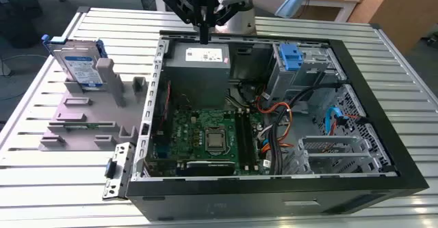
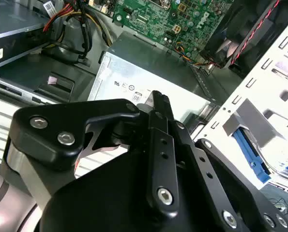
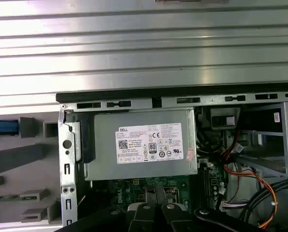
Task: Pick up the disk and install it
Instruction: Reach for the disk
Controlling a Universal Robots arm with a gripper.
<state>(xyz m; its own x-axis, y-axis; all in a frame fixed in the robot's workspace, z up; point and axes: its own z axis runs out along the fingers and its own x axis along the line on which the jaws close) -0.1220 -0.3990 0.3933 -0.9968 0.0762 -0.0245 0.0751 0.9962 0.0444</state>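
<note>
Pick-up not begun: disk parked, gripper empty.
The disk (image 1: 81,66) stands upright in the grey fixture (image 1: 89,116), 9 o'clock from the gripper (image 1: 204,39), whose jaws sit together over the power supply (image 1: 198,56); a grasp would likely need them parted.

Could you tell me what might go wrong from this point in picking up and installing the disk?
1. The black gripper hangs over the grey boxy power supply, fingers shut; crossing low toward the silver-grey blue-railed disk, it might clip the case's metal wall.
2. The disk stands upright in a grey plastic holder; an off-centre grasp could tip it.
3. Loose orange and black cables could snag it during installation.
</note>
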